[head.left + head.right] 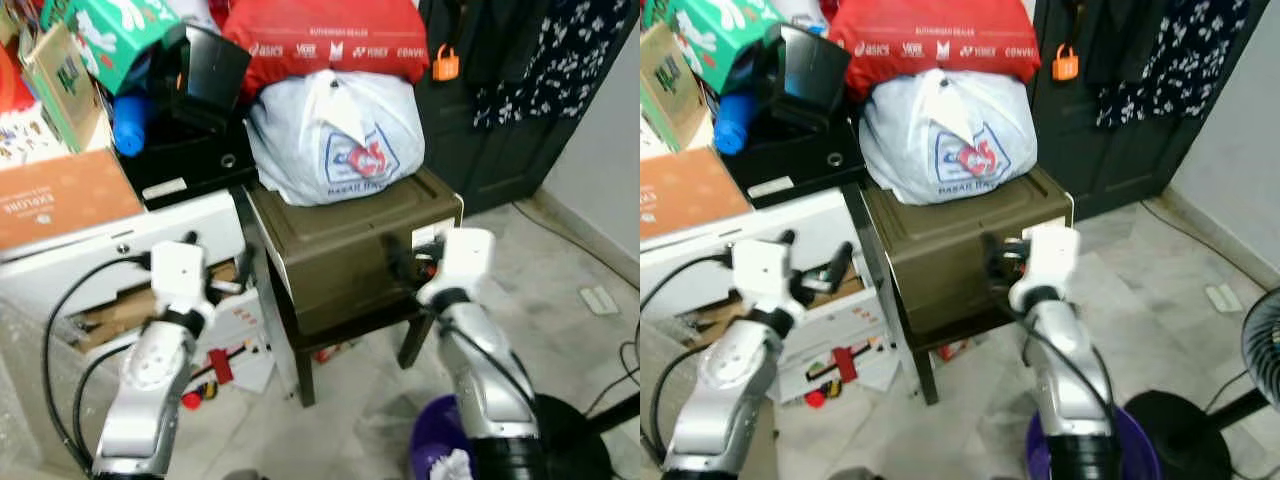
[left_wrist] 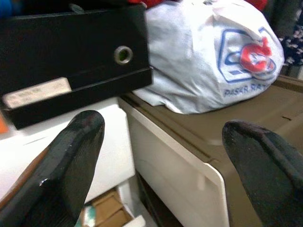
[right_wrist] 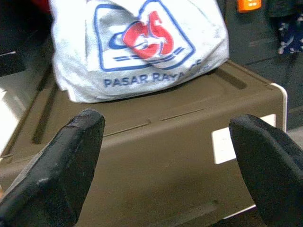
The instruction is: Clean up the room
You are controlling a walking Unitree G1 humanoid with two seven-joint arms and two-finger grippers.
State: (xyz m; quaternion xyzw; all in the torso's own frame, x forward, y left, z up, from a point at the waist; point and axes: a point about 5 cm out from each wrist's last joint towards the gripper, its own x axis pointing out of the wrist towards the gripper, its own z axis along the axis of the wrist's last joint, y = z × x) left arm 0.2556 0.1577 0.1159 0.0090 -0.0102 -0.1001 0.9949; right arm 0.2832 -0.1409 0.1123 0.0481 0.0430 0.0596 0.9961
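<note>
A white plastic bag (image 1: 335,135) with a red and blue logo lies on a brown storage box (image 1: 340,240), which rests on a low dark stool. My left gripper (image 1: 215,265) is open in front of the white cabinet (image 1: 120,250), just left of the brown box and apart from it. In the left wrist view its fingers (image 2: 71,165) frame the box's corner and the bag (image 2: 213,56). My right gripper (image 1: 405,262) is open at the box's front right face, with nothing between its fingers (image 3: 57,170). The right wrist view shows the box lid (image 3: 165,123) and the bag.
A red bag (image 1: 330,40) sits behind the white one. A black box (image 1: 190,160), a cardboard box (image 1: 60,195) and a green tissue box (image 1: 110,30) crowd the cabinet top. Red bits (image 1: 215,370) lie on the floor. A purple bin (image 1: 440,440) and a fan base (image 1: 590,430) stand near my right side.
</note>
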